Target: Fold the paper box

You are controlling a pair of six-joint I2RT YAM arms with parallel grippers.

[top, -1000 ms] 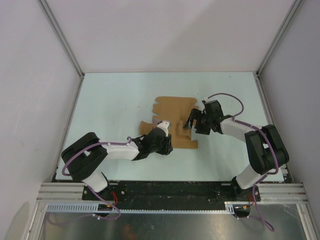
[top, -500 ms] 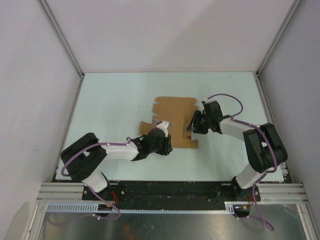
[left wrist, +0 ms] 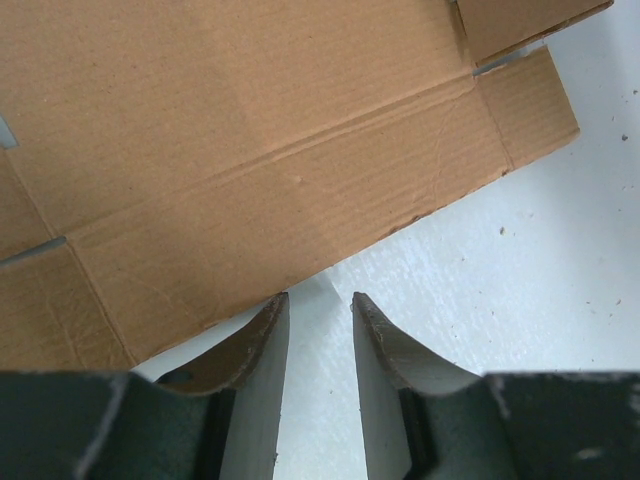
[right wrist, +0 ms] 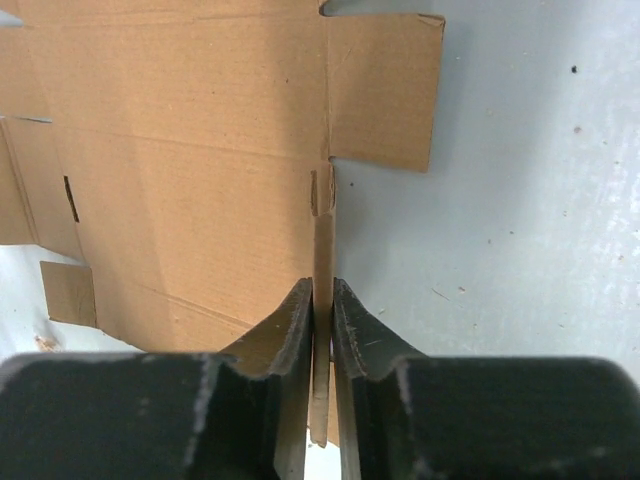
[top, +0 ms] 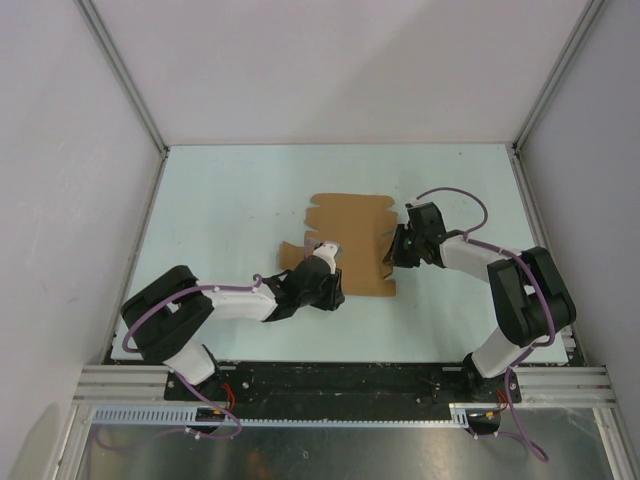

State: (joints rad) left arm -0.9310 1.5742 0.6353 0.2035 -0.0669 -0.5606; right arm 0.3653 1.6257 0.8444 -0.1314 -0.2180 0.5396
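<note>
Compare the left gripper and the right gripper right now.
The right gripper pinches a raised flap of the paper box; the left gripper holds nothing. The right fingers are nearly together; the left fingers stand apart. Both sit at the box's edge.

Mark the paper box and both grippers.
paper box (top: 350, 225), top external view, middle panel of the sheet.
left gripper (left wrist: 319, 298), left wrist view, gap between its fingertips.
right gripper (right wrist: 322, 287), right wrist view, between its fingertips, on the pinched flap.
</note>
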